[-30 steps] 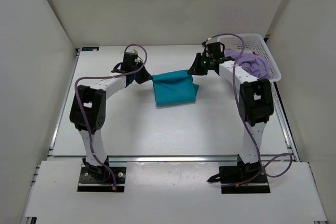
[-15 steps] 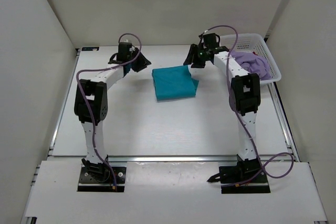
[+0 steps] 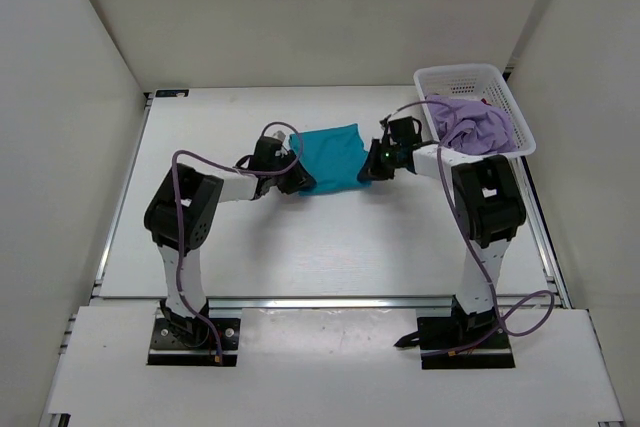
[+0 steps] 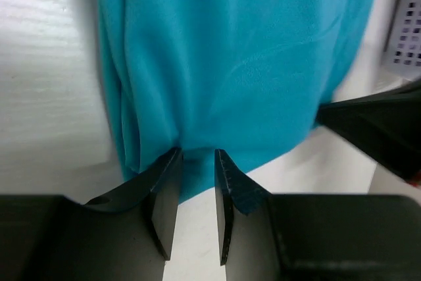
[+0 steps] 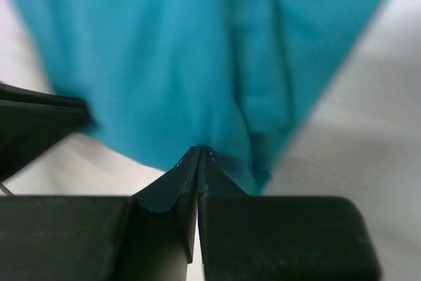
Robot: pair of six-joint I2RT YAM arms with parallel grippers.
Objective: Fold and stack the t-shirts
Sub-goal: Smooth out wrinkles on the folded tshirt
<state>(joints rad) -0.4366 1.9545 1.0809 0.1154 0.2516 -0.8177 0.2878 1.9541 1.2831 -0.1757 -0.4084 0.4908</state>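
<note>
The teal t-shirt (image 3: 330, 152) lies folded into a small rectangle at the middle of the table. My left gripper (image 3: 302, 183) is low at its near left corner. In the left wrist view the jaws (image 4: 197, 156) stand a narrow gap apart with the shirt's edge (image 4: 230, 51) just beyond their tips. My right gripper (image 3: 368, 169) is at the near right corner, shut on the shirt's edge (image 5: 164, 51), as the right wrist view (image 5: 199, 153) shows. The lavender t-shirt (image 3: 475, 125) is crumpled in the basket. A bit of red shows beside it.
The white mesh basket (image 3: 465, 72) stands at the back right of the table, close to the right arm; its wall shows in the left wrist view (image 4: 404, 31). White walls enclose the table on three sides.
Both grippers swung from the shirt's far side back toward me to its near edge and dropped to the table. The teal shirt still lies about where it was.
</note>
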